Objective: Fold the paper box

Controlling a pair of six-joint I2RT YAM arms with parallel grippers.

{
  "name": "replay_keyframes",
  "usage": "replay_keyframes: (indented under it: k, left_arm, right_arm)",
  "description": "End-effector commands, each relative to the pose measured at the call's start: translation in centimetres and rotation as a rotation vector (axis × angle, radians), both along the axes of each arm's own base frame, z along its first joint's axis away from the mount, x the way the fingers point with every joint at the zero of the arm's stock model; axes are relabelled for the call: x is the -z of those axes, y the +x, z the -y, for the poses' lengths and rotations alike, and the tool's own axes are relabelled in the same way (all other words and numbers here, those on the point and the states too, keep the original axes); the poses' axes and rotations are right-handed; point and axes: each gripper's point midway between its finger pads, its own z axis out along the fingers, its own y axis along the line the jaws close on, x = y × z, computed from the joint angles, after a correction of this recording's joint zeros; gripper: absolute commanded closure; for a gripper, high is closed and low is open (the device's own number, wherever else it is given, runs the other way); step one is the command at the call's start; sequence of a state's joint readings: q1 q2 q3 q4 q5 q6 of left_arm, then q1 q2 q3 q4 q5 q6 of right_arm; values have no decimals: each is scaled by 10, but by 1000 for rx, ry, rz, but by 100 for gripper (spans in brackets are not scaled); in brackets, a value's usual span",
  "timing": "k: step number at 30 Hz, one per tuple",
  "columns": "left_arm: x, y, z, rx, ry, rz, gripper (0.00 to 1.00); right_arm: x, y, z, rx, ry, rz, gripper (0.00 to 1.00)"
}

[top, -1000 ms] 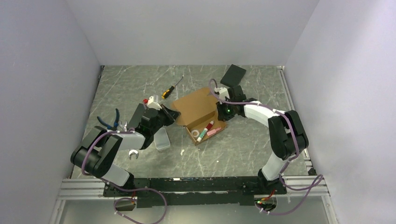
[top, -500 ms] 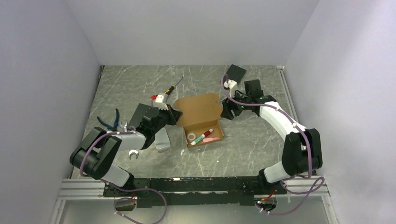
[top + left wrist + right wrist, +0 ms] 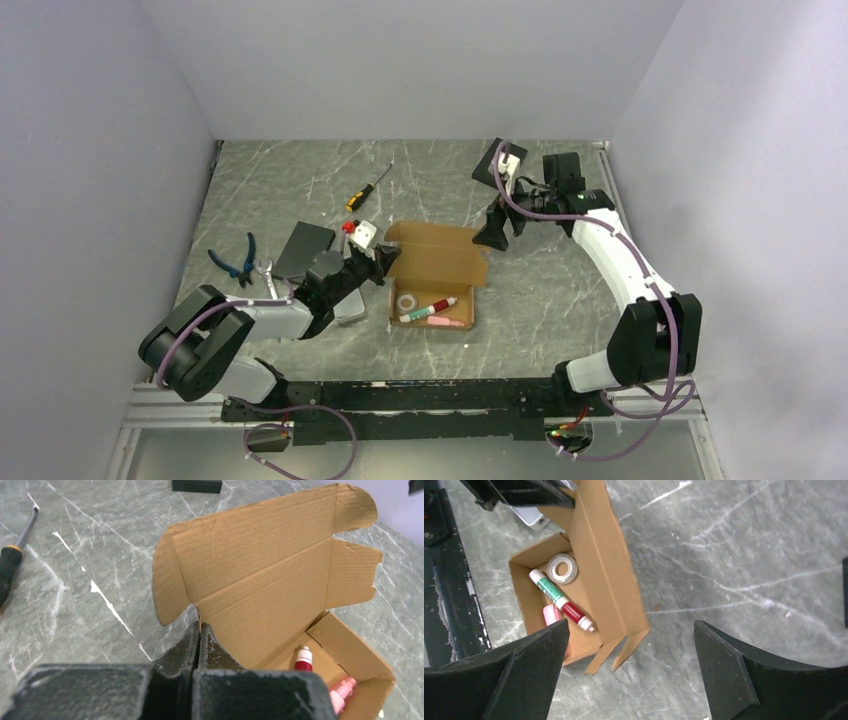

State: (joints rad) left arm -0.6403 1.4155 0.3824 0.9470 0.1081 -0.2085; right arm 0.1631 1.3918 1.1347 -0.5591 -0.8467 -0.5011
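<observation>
Mid-fold on the tabletop (image 3: 560, 300): the box (image 3: 440, 290) sits at centre, just ahead of the arms' bases, its long axis running left to right across my view and its lid (image 3: 432, 245) raised on the far-side hinge, leaning a little away from me

A tape roll (image 3: 406, 302) and a marker (image 3: 432, 307) lie in the open tray

My left tool (image 3: 200, 640) has its fingers pressed together at the box's left rear corner, where the lid's side flap meets the wall. As far as the wrist view lets me judge, they are clamped on that cardboard edge, pinning the box in place

My right tool (image 3: 492, 232) hangs with its fingers spread wide and nothing between them, up off the tabletop and just beyond the lid's right end. Its wrist view looks down past the lid's tabs into the tray

What the next move turns on, as I read it, is that the lid has to swing toward me over the tray. The right tool lies to the right of the lid and slightly behind it, nearer its free edge than the left tool is. So I would bring the right tool in behind the panel and press it forward while the left tool anchors the corner
</observation>
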Motion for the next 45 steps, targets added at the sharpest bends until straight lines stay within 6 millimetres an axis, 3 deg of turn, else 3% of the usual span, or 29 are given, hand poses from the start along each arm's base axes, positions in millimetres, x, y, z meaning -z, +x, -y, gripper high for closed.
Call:
replay_keyframes:
  k: [1, 5, 11, 16, 22, 24, 26, 35, 39, 45]
  left_arm:
    - [-26, -3, -3, -2, 30, 185, 100]
    - [-27, -6, -4, -6, 37, 206, 100]
    - [-27, -9, -3, -5, 42, 213, 100]
    - [-27, -10, -5, -18, 34, 215, 100]
    - [-25, -9, -6, -33, 13, 204, 100]
    - [-23, -8, -7, -47, -2, 187, 100]
    - [-23, -8, -7, -48, -19, 172, 90]
    - [-37, -18, -24, -124, -134, 101, 47]
    - [-42, -28, -44, -191, -167, 24, 32]
    - [-22, -43, -78, -316, -97, -122, 27]
  right_arm:
    - [-32, 1, -14, -173, 11, 75, 0]
    - [-28, -3, -40, -297, -68, -2, 0]
    - [0, -10, -77, -349, -138, -90, 6]
    - [17, -10, -85, -362, -168, -165, 34]
    - [19, -7, -85, -351, -187, -161, 82]
    - [18, -5, -84, -344, -198, -138, 92]
    - [16, -4, -82, -347, -206, -114, 98]
    - [2, 5, -66, -339, -310, 49, 100]
    - [-5, 6, -60, -352, -352, 100, 100]
    - [-6, 2, -55, -406, -400, 150, 100]
